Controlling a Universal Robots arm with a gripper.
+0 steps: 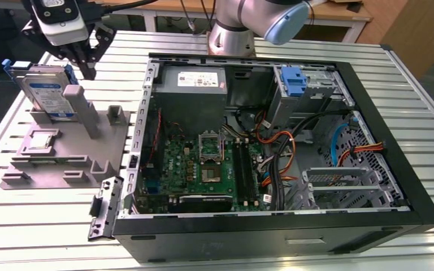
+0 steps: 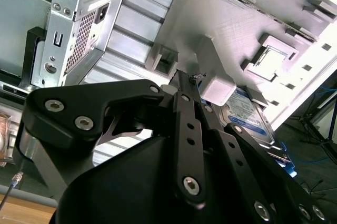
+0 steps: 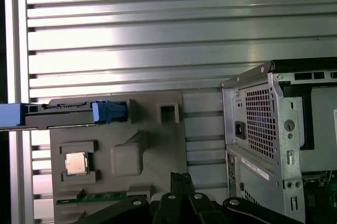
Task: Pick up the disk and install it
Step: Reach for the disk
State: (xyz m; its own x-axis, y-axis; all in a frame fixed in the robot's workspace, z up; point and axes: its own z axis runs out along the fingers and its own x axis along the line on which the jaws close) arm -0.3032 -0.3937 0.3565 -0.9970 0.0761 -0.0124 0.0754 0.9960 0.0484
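- Black gripper links sit closest in both wrist views; my fingertips are pressed together and carry nothing.
- Seen from the exterior view, the gripper hovers over the grey holder, just above its tall post and beside the disk's top edge, apparently not touching it.
- The disk stands on edge in a slot of the holder, blue carrier frame around it, label facing outward.
- A small square chip lies in a pocket of the same holder.
- The open computer case rests on the bench right beside the holder.
- My reading: the disk is not yet grasped, so both the pick-up and the installation are left to do.
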